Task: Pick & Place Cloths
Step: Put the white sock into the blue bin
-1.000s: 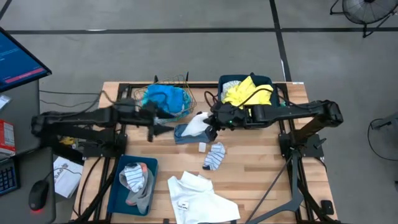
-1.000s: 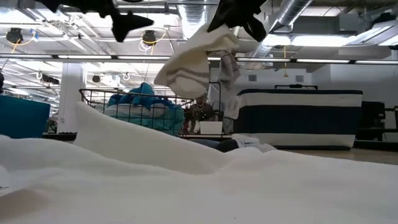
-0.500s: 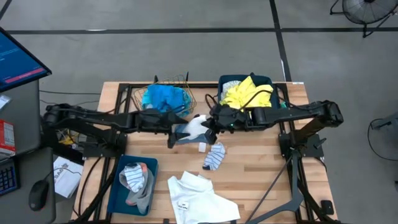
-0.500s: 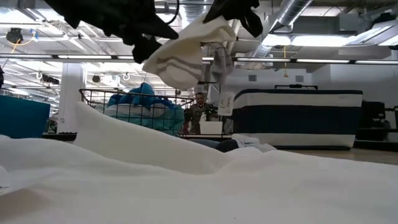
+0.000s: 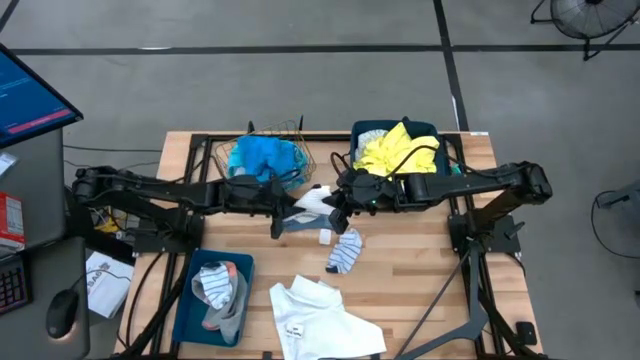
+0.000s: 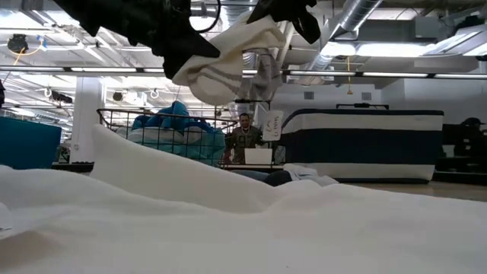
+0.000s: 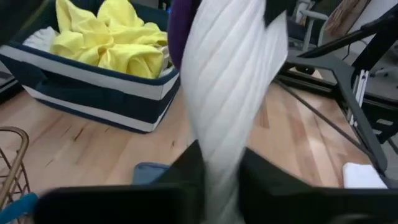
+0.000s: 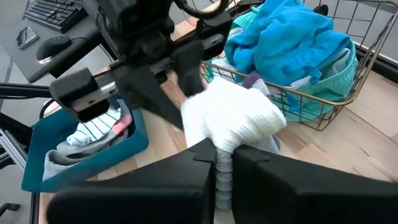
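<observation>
My left gripper [image 5: 291,205] has its fingers pinching one end of the white sock [image 5: 318,200], and my right gripper [image 5: 338,207] is pressed together on the other end, so the sock hangs between them above the table [image 5: 420,275], just in front of the wire basket [image 5: 298,132].

My worry is the handover. If I let go on the right before the left has a sure bite, the sock drops onto the blue cloth [image 5: 300,215] lying under it. If both pull apart while clamped, the knit stretches or slips out of the weaker pinch.

The two grippers are very near each other, so a small drift could knock them together.

In front of the basket, the striped sock [image 5: 346,250] and the white shirt [image 5: 322,318] lie on the table, not yet sorted.
</observation>
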Motion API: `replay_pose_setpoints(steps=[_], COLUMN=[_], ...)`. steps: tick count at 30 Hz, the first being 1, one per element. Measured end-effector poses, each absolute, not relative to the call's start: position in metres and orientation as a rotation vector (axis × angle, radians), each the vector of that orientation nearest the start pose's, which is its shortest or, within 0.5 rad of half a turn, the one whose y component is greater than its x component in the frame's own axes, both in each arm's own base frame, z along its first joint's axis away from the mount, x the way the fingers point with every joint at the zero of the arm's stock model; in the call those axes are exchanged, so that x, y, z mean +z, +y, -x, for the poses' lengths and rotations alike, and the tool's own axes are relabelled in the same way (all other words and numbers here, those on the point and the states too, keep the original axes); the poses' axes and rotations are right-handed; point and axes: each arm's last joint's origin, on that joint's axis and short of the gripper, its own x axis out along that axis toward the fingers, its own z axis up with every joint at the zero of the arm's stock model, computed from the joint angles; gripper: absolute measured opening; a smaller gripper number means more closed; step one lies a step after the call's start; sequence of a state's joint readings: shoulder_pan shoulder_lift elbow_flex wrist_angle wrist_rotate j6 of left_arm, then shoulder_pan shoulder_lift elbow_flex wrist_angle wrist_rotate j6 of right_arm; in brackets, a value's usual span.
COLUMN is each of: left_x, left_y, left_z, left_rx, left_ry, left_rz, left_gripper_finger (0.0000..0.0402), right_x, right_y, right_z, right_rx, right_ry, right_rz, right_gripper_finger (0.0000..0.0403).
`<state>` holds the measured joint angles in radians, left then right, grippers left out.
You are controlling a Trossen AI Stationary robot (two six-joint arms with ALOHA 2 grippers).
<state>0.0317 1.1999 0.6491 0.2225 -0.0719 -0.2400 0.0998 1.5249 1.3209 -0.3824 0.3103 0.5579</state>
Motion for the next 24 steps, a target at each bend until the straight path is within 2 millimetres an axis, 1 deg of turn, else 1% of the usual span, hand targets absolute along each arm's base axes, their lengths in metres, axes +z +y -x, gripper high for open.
replay_pose_setpoints(steps=[1,2,5,9,12,16,20,24], left_x=[0.243,0.245,0.256,0.276,0.29,0.304,0.313,0.313], left_y=[0.01,0.01,0.01,0.007,0.005,0.0,-0.012,-0.03], left_z=[-0.255,-0.253,-0.246,-0.231,-0.217,-0.198,-0.176,-0.153], left_rx=[0.142,0.142,0.142,0.113,0.096,0.059,-0.076,-0.284], left_ry=[0.307,0.296,0.247,0.166,0.107,0.048,0.077,0.231], left_rz=[0.236,0.249,0.295,0.378,0.429,0.517,0.631,0.775], left_gripper_finger=[0.0031,0.0019,0.001,0.0003,0.0002,0.0002,0.0001,0.0001], right_x=[0.324,0.323,0.321,0.312,0.308,0.308,0.307,0.308], right_y=[0.025,0.025,0.025,0.024,0.025,0.03,0.037,0.042], right_z=[-0.339,-0.338,-0.337,-0.33,-0.326,-0.325,-0.324,-0.324], right_rx=[-0.358,-0.359,-0.372,-0.413,-0.429,-0.417,-0.398,-0.383], right_ry=[0.5,0.502,0.533,0.631,0.685,0.697,0.702,0.703], right_rz=[-0.421,-0.42,-0.426,-0.43,-0.421,-0.413,-0.406,-0.401], right_gripper_finger=[0.0021,0.0027,0.0053,0.0093,0.013,0.0184,0.0227,0.0243])
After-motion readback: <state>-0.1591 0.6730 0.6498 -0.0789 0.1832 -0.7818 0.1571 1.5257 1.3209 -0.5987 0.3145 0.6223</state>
